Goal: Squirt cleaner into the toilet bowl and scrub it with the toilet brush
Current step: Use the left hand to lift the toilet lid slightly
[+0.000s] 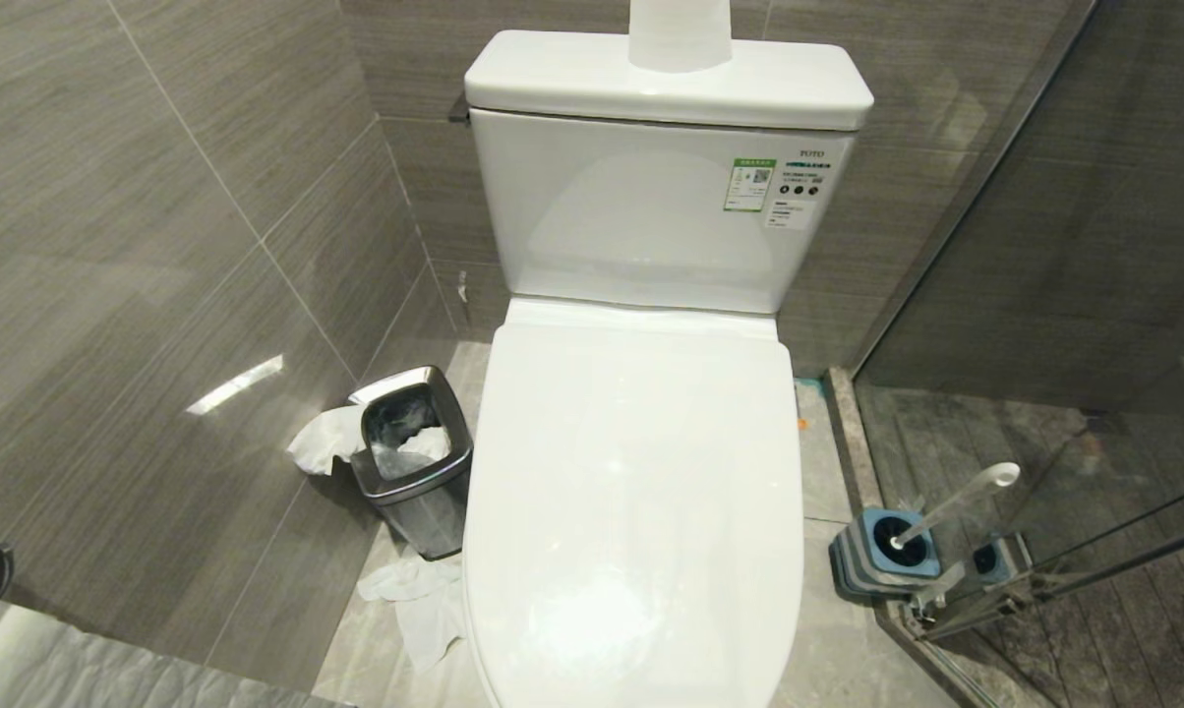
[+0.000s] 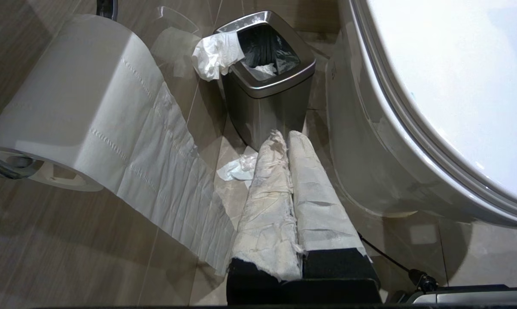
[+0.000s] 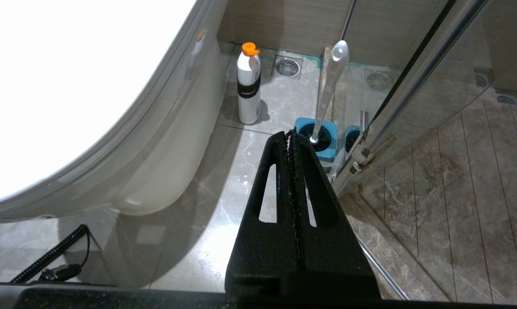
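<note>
Toilet bowl (image 1: 636, 492): lid down, filling the middle of the floor, front rim near the head view's lower edge.
Toilet brush (image 1: 956, 503): upright in blue holder (image 1: 892, 551), right of the bowl, against the glass screen (image 1: 1094, 295).
Bottle (image 3: 248, 86): white, orange cap, on the floor between bowl and brush.
Bin (image 1: 415, 457): left of the bowl, just beside it; tissue over its rim.
Left gripper (image 2: 286, 141): closed, empty, paper-wrapped fingers, low beside the bowl's left flank.
Right gripper (image 3: 289, 135): closed, empty, low in the gap between bowl and screen.
</note>
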Controlling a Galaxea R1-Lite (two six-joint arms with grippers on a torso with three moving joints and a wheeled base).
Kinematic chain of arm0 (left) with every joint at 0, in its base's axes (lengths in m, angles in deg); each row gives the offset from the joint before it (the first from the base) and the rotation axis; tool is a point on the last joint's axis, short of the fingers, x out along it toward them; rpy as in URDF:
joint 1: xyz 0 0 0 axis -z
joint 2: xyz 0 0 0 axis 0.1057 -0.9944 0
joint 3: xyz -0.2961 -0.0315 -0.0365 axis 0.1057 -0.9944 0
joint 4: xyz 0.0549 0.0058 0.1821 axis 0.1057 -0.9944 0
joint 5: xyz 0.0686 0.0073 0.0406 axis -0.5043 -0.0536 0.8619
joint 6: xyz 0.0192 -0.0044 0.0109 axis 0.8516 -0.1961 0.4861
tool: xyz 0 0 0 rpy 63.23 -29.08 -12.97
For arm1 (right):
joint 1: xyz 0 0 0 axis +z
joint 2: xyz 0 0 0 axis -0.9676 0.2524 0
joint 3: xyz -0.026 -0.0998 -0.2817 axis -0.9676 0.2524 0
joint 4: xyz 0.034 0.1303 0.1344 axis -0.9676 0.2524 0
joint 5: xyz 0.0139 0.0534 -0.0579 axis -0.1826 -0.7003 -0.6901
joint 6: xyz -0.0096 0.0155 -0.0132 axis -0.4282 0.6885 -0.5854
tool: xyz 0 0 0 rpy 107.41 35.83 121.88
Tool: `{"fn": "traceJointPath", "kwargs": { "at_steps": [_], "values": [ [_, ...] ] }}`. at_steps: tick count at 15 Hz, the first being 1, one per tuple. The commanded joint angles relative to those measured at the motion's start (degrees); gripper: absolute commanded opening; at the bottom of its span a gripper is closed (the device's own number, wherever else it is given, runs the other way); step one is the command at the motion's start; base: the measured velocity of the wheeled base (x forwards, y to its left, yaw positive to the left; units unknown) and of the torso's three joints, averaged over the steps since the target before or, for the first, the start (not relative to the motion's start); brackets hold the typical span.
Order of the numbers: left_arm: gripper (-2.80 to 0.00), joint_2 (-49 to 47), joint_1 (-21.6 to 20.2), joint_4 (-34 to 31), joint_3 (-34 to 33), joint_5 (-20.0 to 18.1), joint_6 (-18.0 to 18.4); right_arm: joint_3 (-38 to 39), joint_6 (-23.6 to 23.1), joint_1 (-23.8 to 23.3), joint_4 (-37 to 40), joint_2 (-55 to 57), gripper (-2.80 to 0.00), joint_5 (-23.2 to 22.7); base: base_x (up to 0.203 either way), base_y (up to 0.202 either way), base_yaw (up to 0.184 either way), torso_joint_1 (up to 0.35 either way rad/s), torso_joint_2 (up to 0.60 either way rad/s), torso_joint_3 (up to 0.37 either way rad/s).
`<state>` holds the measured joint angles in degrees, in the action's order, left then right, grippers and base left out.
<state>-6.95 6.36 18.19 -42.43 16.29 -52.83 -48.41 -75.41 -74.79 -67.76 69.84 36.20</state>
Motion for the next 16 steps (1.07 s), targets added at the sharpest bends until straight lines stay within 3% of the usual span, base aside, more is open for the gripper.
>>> {"fn": "traceJointPath", "kwargs": {
  "at_steps": [1,6,9,11,16],
  "values": [
    [-2.8,0.0,0.0,0.0,0.0,0.0,0.0,0.0,0.0,0.0,0.0,0.0,-2.8,-0.1,0.0,0.0,0.0,0.0,0.0,0.0],
    [-2.8,-0.1,0.0,0.1,-0.1,-0.4,1.0,0.0,-0.1,0.0,0.0,0.0,-2.8,-0.1,0.0,0.0,0.0,0.0,0.0,0.0],
    [-2.8,-0.1,0.0,0.1,-0.2,-3.3,8.7,0.1,-0.3,0.0,0.0,0.0,-2.8,-0.4,0.0,0.0,0.0,0.0,0.0,0.0],
    [-2.8,-0.1,0.0,0.1,-0.2,-3.2,7.6,0.0,-0.2,0.0,0.0,0.0,-2.8,-0.4,0.0,0.0,0.0,0.0,0.0,0.0],
    [-2.8,0.0,0.1,0.2,-0.1,-0.9,0.8,0.0,0.0,0.0,0.0,0.0,-2.8,-0.2,0.0,0.0,0.0,0.0,0.0,0.0]
  ]
}}
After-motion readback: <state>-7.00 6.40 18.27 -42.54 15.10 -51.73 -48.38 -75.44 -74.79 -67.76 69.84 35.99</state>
